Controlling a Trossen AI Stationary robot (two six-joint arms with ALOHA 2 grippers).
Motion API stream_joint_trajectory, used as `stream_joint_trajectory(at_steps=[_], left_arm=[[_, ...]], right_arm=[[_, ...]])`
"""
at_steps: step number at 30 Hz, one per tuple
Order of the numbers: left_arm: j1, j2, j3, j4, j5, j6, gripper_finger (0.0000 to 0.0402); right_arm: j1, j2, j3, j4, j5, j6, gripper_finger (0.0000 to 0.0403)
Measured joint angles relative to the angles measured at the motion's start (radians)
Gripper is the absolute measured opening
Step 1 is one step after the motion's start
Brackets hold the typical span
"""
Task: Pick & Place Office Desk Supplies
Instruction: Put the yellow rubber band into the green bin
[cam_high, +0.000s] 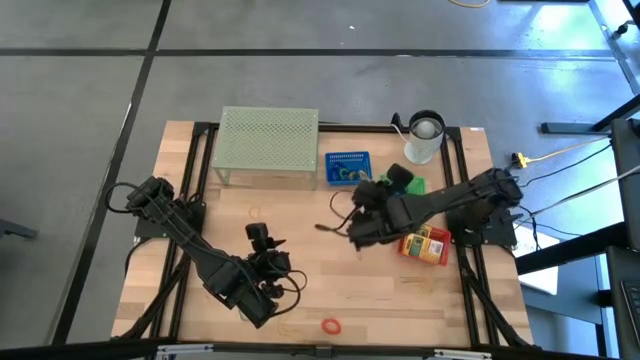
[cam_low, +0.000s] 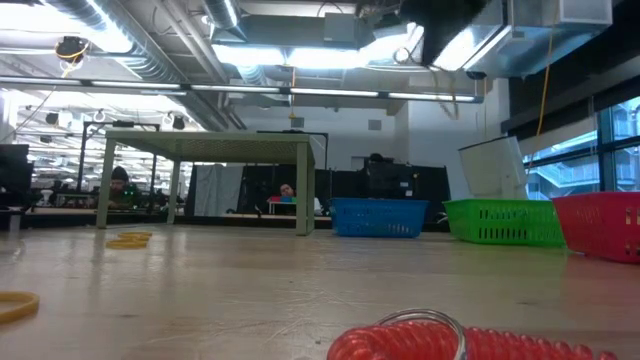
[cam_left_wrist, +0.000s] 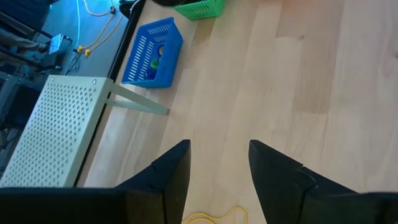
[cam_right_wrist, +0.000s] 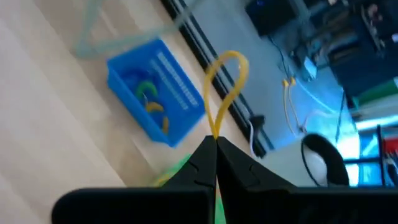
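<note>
My right gripper (cam_right_wrist: 216, 140) is shut on a yellow-orange rubber band (cam_right_wrist: 227, 81) and hangs above the table's middle (cam_high: 335, 228). Beyond it stands a blue basket (cam_right_wrist: 155, 93) with several bands inside. My left gripper (cam_left_wrist: 217, 149) is open above the near-left part of the table (cam_high: 260, 236), with nothing between its fingers. A yellow band (cam_left_wrist: 214, 216) lies flat on the wood just under it. A red coiled loop (cam_high: 330, 325) lies near the front edge. My right gripper pinches one end of the rubber band (cam_right_wrist: 216, 132) between its two fingertips. The fingers come slanting down from the table's right side. The rest of the loop sticks out past the fingertips, lifted clear of the table.
A pale green mesh stand (cam_high: 268, 145) and a white cup (cam_high: 425, 137) stand at the back. The blue basket (cam_high: 347, 167), a green basket (cam_high: 405, 182) and a red basket (cam_high: 425, 245) sit on the right half. Loose yellow bands (cam_low: 128, 240) lie on the wood.
</note>
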Motion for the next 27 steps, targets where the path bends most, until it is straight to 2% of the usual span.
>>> stream_joint_trajectory(at_steps=[8, 11, 18, 27], left_arm=[[-0.008, 0.000, 0.000, -0.010, 0.001, 0.000, 0.0157], [-0.008, 0.000, 0.000, -0.012, 0.000, 0.000, 0.0157], [-0.006, 0.000, 0.000, -0.013, -0.008, 0.000, 0.0157], [-0.006, 0.000, 0.000, -0.013, -0.018, 0.000, 0.0157]], right_arm=[[-0.116, -0.178, -0.299, 0.061, -0.075, 0.064, 0.0005], [-0.144, -0.271, -0.429, 0.184, -0.080, 0.043, 0.0005], [-0.185, -0.447, -0.711, 0.523, -0.148, -0.125, 0.0005], [-0.222, -0.531, -0.917, 0.795, -0.139, -0.157, 0.0005]])
